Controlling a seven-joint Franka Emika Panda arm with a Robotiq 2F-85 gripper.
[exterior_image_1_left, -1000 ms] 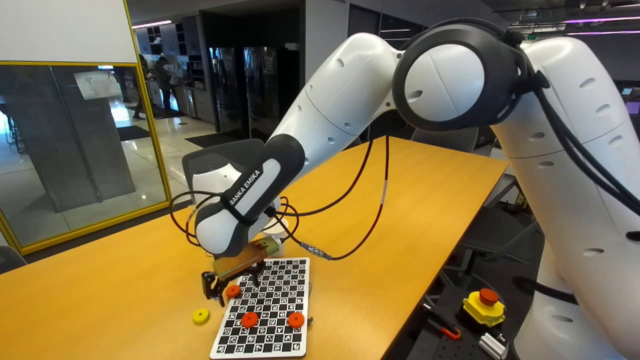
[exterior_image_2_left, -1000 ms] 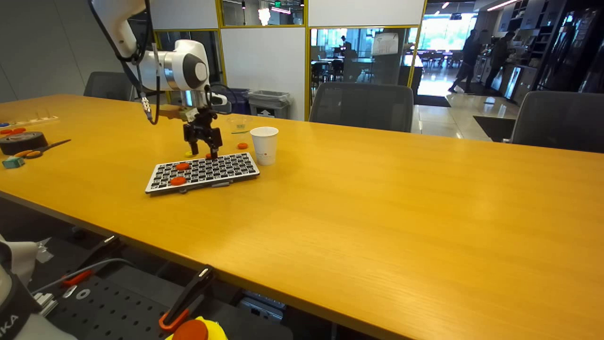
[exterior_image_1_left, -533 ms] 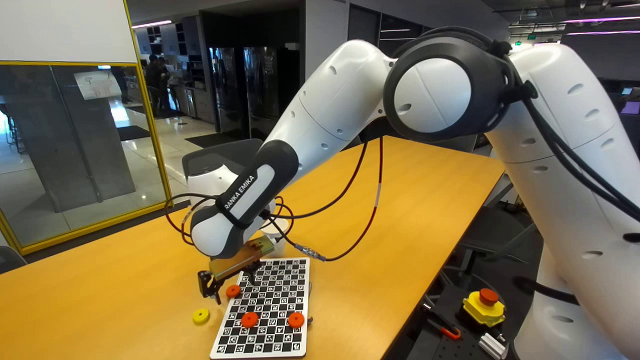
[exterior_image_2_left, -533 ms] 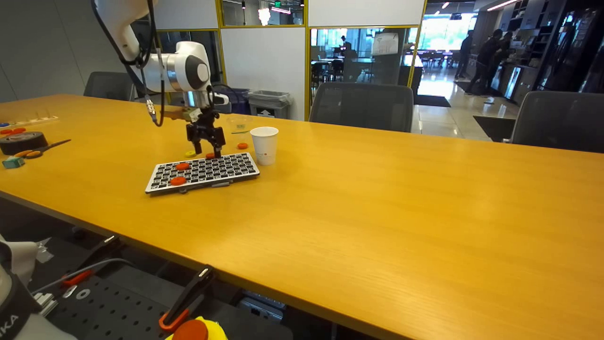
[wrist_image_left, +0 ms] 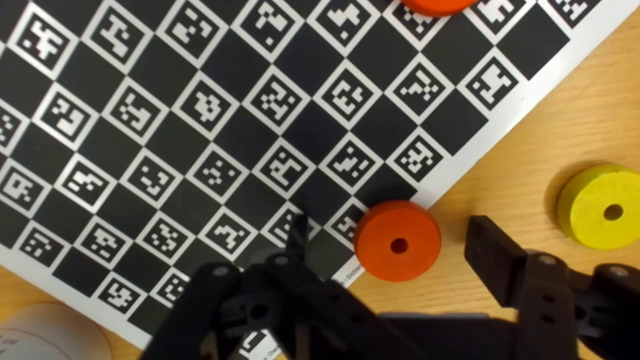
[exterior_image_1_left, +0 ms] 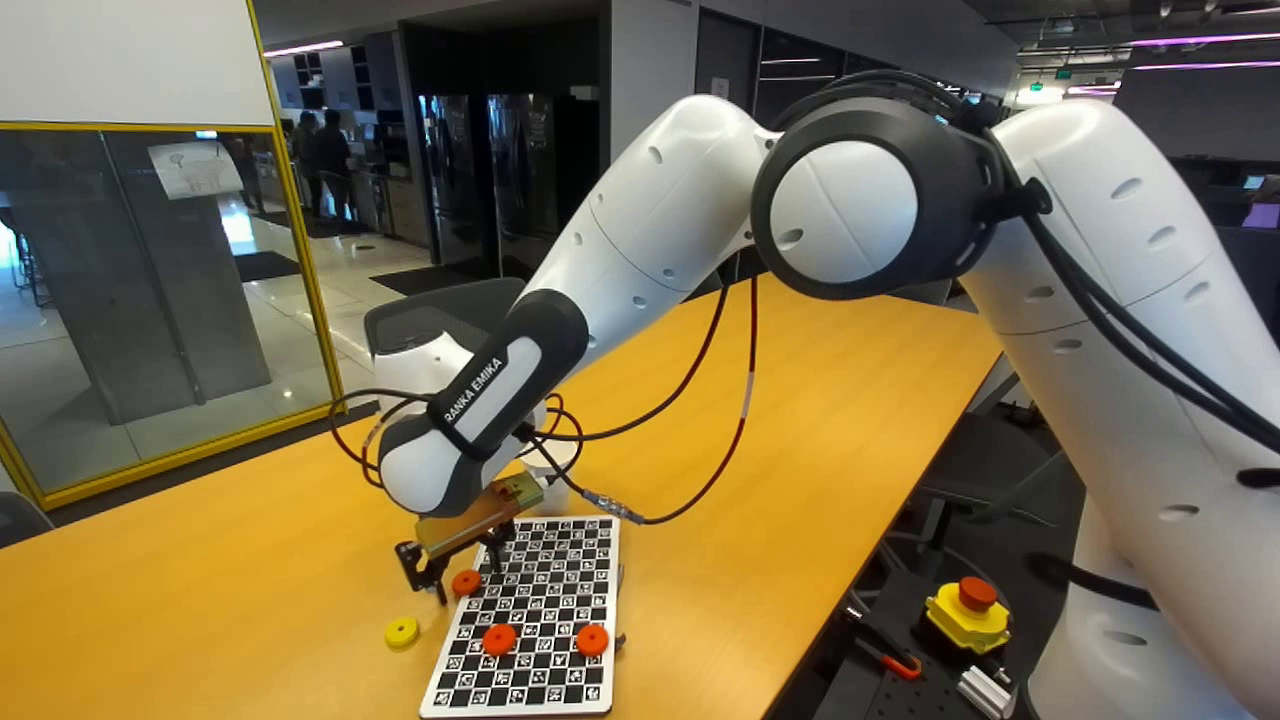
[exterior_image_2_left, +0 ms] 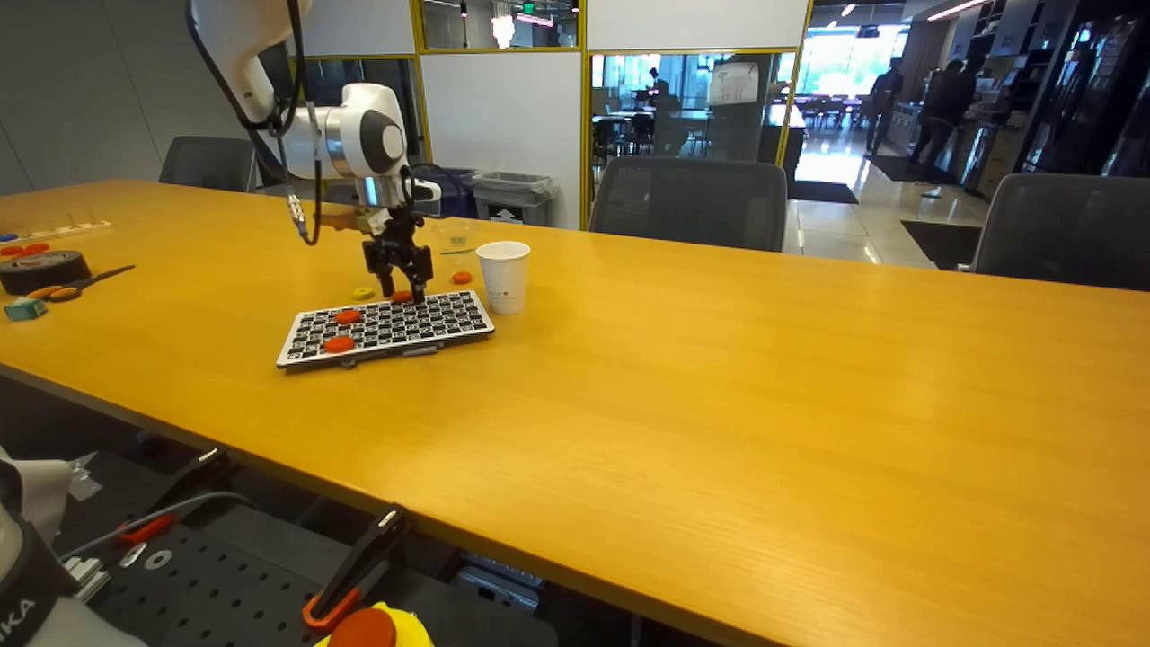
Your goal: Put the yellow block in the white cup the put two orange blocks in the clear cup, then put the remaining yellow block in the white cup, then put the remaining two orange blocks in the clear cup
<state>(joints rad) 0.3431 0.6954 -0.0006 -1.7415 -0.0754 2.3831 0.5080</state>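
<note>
My gripper (wrist_image_left: 389, 227) is open, its fingers on either side of an orange block (wrist_image_left: 380, 257) with a gap showing on both sides. That block lies across the edge of the checkered board. Two more orange blocks (exterior_image_1_left: 499, 640) (exterior_image_1_left: 592, 640) rest on the board, and another orange block (exterior_image_2_left: 461, 278) is on the table near the cups. A yellow block (wrist_image_left: 602, 212) lies on the wood outside the right finger. In an exterior view the white cup (exterior_image_2_left: 505, 274) stands upright past the board's end, with the clear cup (exterior_image_2_left: 456, 237) behind it.
The checkered board (exterior_image_1_left: 560, 585) lies flat under the gripper. Farther along the table are a roll of black tape (exterior_image_2_left: 43, 270), scissors (exterior_image_2_left: 76, 288), a small green block (exterior_image_2_left: 25, 309) and a pegged wooden strip (exterior_image_2_left: 67, 229). Cables (exterior_image_1_left: 740, 420) hang from the arm.
The gripper has shifted a little toward the white cup's side, so the orange block at the board's edge now sits between its fingers. The fingers have drawn somewhat closer together.
</note>
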